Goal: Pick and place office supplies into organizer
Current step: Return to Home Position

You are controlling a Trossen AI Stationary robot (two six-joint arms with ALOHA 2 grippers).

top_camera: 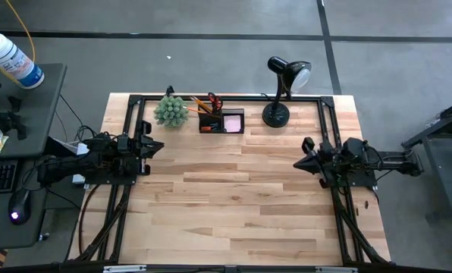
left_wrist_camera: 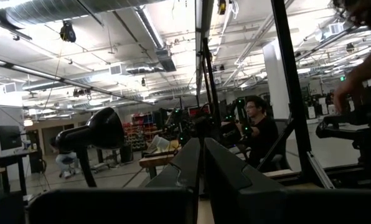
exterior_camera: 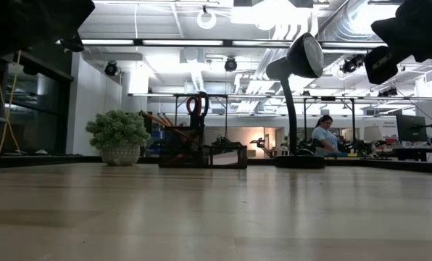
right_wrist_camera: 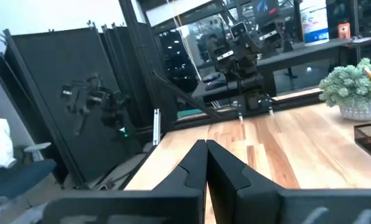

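The black organizer stands near the table's far edge, between the plant and the lamp. Red-handled scissors and orange pencils stick up out of its taller compartment, handles up in the low view. A pink sticky-note pad lies in its lower compartment. My left gripper hangs shut at the table's left side, pointing right. My right gripper hangs shut at the right side, pointing left. Both are well short of the organizer, and their shut fingertips show in the wrist views.
A green spiky plant in a pot stands left of the organizer and a black desk lamp right of it. The wooden table top spreads between the arms and toward the near edge. People sit in the room beyond.
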